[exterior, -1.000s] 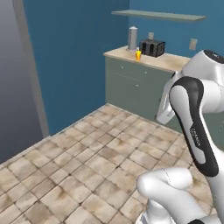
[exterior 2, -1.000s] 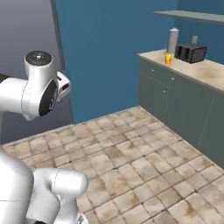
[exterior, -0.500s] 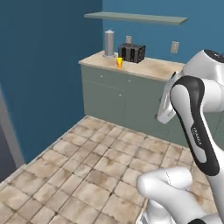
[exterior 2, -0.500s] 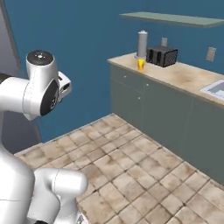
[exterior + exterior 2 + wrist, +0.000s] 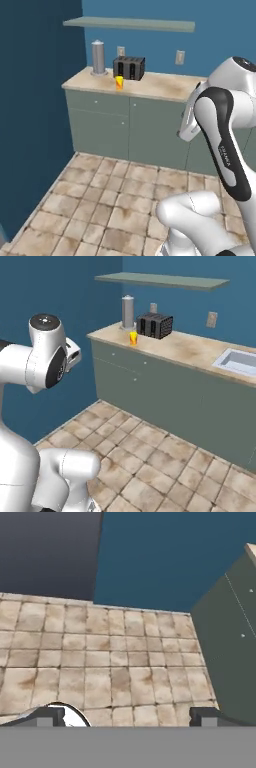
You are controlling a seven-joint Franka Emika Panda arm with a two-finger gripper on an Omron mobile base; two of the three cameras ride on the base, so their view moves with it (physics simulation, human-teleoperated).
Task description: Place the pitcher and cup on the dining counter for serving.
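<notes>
Cup [image 5: 119,83] on the countertop [image 5: 160,87] looks light, rigid, slick: grip mid-wall; pincer [image 5: 128,716] open, empty

Cup [image 5: 119,83] front open; toaster [image 5: 129,68], canister [image 5: 98,58] close behind.

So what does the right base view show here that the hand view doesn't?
Right base view alone: the yellow cup on a countertop in front of a black toaster, a grey canister, a sink, a wall shelf and an outlet. Hand view alone: the open end effector, empty, aimed at the floor. Both: the tiled floor, blue wall and grey-green cabinet fronts.
</notes>
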